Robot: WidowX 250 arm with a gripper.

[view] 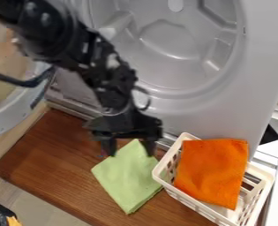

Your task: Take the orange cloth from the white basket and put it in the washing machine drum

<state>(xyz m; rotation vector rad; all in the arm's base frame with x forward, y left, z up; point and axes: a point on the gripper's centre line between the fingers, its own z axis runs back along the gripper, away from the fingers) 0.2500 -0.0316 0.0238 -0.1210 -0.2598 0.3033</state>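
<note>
A black two-finger gripper (pixel 129 152) hung open above a square of pale green cloth (pixel 126 174), its two fingers spread apart and pointing down on either side of the fabric's upper corner, with nothing clasped between them. Whether either fingertip touched the material could not be told. The cloth lay flat, one corner toward the camera, on a reddish-brown wooden board (pixel 49 165) in front of a grey front-loading laundry machine (pixel 220 114). Just to the right stood a cream-white plastic basket (pixel 191 201) with slotted walls, set at a slant; a bright orange cloth (pixel 212 170) rested in it, its upper part spread over the rim nearest the machine. The black robot arm (pixel 91 55) slanted in from the upper left, across the machine's round opening, while a round door (pixel 11 117) with a pale rim stood at the left edge, a dark cable (pixel 14 80) crossing it.
</note>
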